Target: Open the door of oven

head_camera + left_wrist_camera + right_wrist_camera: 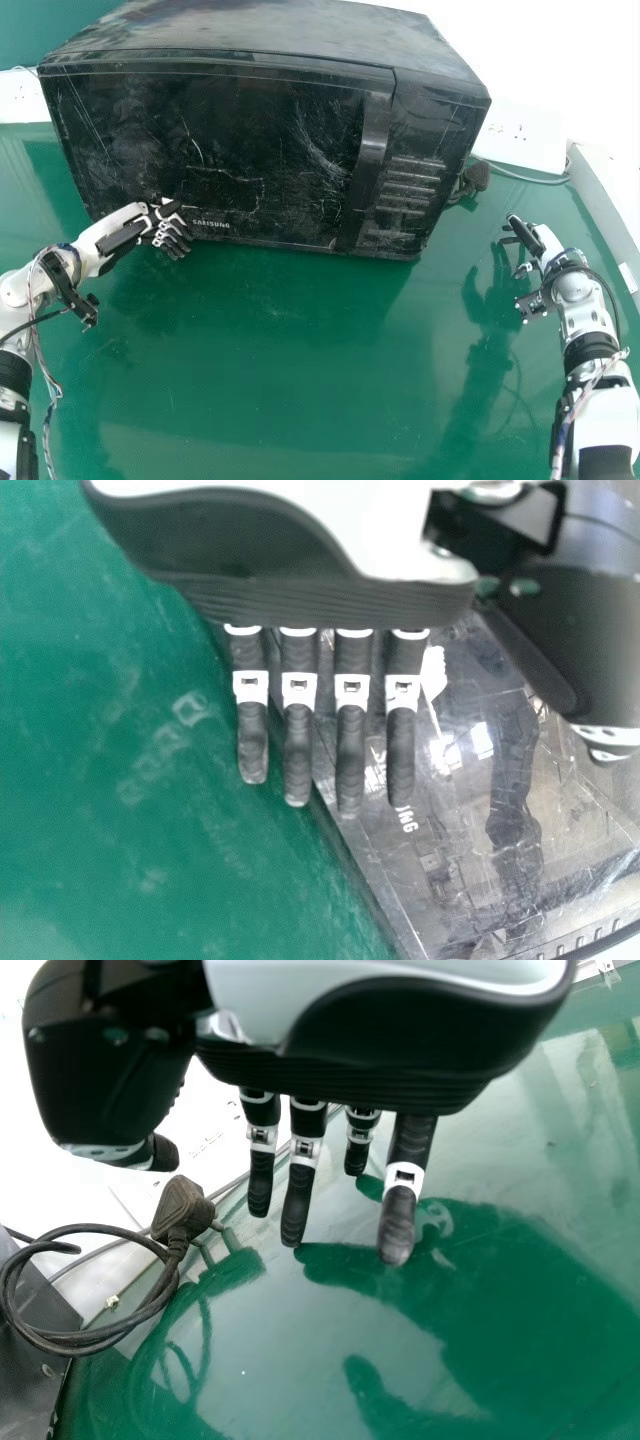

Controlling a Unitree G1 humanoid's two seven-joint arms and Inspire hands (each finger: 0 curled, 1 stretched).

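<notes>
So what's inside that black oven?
Nothing inside can be made out: the door of the oven is shut, and its dark, scratched surface covers whatever may be there.

The black oven (260, 30) stands upright on the green table (280, 350), its door (250, 130) (glossy, though scratched) closed.

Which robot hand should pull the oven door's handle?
Probably the right hand. It is on the handle side of the oven, while the left hand is by the door's other end and might get in the way.
</notes>
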